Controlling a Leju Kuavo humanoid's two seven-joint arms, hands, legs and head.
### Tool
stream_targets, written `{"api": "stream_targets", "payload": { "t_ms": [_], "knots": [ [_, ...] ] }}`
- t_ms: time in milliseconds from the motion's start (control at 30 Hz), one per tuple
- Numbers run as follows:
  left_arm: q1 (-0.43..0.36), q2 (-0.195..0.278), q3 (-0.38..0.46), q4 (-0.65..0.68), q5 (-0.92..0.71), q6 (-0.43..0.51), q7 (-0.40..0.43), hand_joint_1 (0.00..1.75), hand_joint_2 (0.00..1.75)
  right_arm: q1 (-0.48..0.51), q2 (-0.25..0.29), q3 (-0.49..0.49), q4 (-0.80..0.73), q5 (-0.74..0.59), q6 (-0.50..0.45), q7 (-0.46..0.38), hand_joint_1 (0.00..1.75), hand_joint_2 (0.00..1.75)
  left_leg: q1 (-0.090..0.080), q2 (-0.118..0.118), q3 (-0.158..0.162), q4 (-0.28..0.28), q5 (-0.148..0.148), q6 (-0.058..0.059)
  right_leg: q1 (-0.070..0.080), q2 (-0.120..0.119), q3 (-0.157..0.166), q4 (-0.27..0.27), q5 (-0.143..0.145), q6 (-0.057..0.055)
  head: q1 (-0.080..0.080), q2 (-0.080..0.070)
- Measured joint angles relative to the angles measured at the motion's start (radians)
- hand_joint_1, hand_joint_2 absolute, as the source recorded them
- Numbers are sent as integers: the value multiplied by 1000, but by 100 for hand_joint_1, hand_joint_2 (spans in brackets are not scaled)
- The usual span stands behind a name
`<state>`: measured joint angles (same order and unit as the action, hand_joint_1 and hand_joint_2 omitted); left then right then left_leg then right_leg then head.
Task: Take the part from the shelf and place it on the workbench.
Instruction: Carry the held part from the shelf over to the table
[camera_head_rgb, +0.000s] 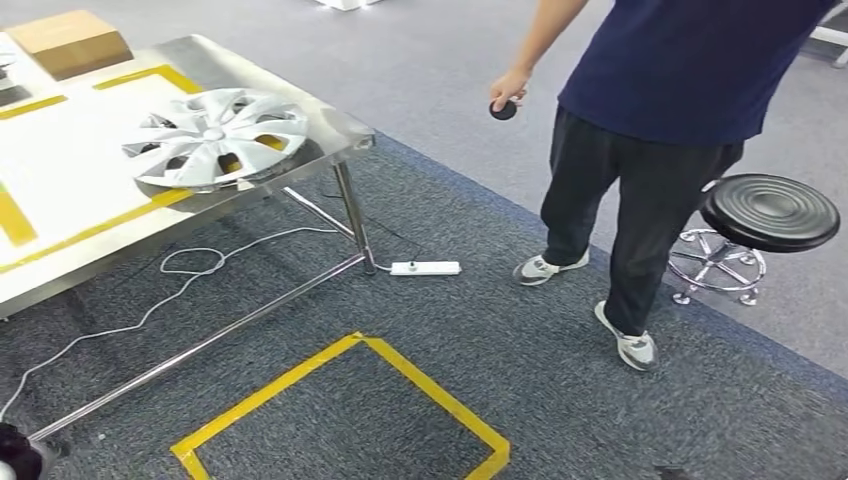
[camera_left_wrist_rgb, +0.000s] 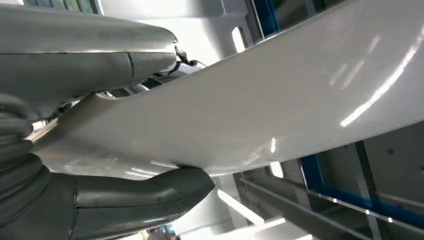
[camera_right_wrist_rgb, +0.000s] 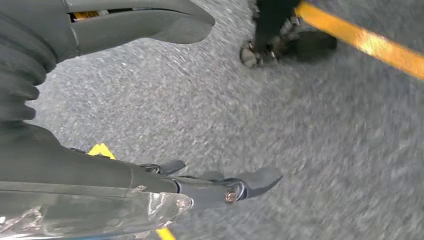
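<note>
My left hand (camera_left_wrist_rgb: 95, 130) clamps a glossy white panel (camera_left_wrist_rgb: 280, 105), thumb (camera_left_wrist_rgb: 150, 192) under it and fingers (camera_left_wrist_rgb: 100, 60) over it. My right hand (camera_right_wrist_rgb: 125, 100) hangs above the grey carpet (camera_right_wrist_rgb: 300, 150), fingers apart, holding nothing. A silver wheel cover (camera_head_rgb: 218, 135) lies on the steel desk (camera_head_rgb: 60, 190); a person (camera_head_rgb: 650, 120) stands nearby.

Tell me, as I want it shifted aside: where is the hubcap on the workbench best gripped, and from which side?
Its rim, probably, from the corner side of the workbench: the hubcap lies face up close to that edge, and gaps between its spokes let fingers hook round the rim.
</note>
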<state>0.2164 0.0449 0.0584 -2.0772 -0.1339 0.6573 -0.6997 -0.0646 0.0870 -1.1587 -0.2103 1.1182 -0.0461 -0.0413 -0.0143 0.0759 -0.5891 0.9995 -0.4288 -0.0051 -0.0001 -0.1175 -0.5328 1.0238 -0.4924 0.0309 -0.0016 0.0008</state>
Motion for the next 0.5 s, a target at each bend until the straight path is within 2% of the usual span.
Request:
{"api": "stream_targets", "payload": {
  "t_ms": [33,67,100,167,200,233,267,300,333,367,400,433,467,500],
  "knots": [
    [0,1,0,0,3,0,0,175,175,-2,1,5,0,5,1,6,0,175,2,-15,-1,-2,3,6,-1,-11,3,-2,-2,5,1,0],
    [-1,2,0,0,5,0,0,175,175,-3,3,10,0,10,3,12,0,175,4,-28,0,-6,5,11,-3,-4,3,3,-9,11,2,0],
    [-3,3,0,0,9,0,0,175,175,-4,4,14,1,15,4,19,0,175,8,-40,2,-9,8,16,-5,18,-4,23,-23,16,4,0],
    [-8,3,-1,0,14,0,0,175,175,-2,5,21,1,20,6,29,0,175,13,-63,4,-11,10,23,-8,83,-51,126,-76,24,10,0],
    [-10,3,-1,0,15,0,0,175,175,1,6,24,1,23,8,32,0,175,14,-77,3,-11,10,25,-8,102,-86,196,-106,26,12,0],
    [-10,3,-1,0,14,0,0,175,175,3,7,27,1,27,11,32,0,175,14,-91,3,-11,10,25,-8,111,-118,253,-124,27,13,0],
    [-10,3,-1,0,11,0,0,175,175,6,7,30,1,30,13,30,0,175,14,-106,3,-11,10,25,-9,114,-137,281,-123,28,13,0],
    [-10,3,-1,0,7,0,0,175,175,7,8,33,1,33,13,25,0,175,14,-121,4,-10,11,25,-9,116,-136,267,-102,27,13,0],
    [-9,3,-1,0,3,0,0,175,175,7,8,35,1,34,12,20,0,175,15,-136,5,-10,11,23,-10,122,-115,214,-64,27,13,0],
    [-8,4,-1,0,1,1,0,175,175,7,8,36,1,32,9,16,0,175,17,-150,6,-9,11,20,-13,139,-85,143,-26,27,13,0],
    [-8,4,-1,0,0,1,0,175,175,7,9,36,2,31,7,14,0,175,17,-163,5,-6,10,15,-17,164,-54,74,0,27,13,0],
    [-7,6,-1,0,0,1,0,175,175,7,9,36,2,29,6,13,0,175,17,-175,2,-5,12,10,-20,186,-31,27,13,26,12,0],
    [-6,8,0,0,4,0,0,175,175,6,10,36,2,29,7,15,0,175,18,-186,-3,-4,15,3,-21,199,-21,6,14,23,12,0],
    [-3,9,1,0,9,-2,0,175,175,6,10,36,3,32,10,17,0,175,19,-198,-7,-5,19,-5,-19,199,-17,2,11,17,12,0]
  ]
}}
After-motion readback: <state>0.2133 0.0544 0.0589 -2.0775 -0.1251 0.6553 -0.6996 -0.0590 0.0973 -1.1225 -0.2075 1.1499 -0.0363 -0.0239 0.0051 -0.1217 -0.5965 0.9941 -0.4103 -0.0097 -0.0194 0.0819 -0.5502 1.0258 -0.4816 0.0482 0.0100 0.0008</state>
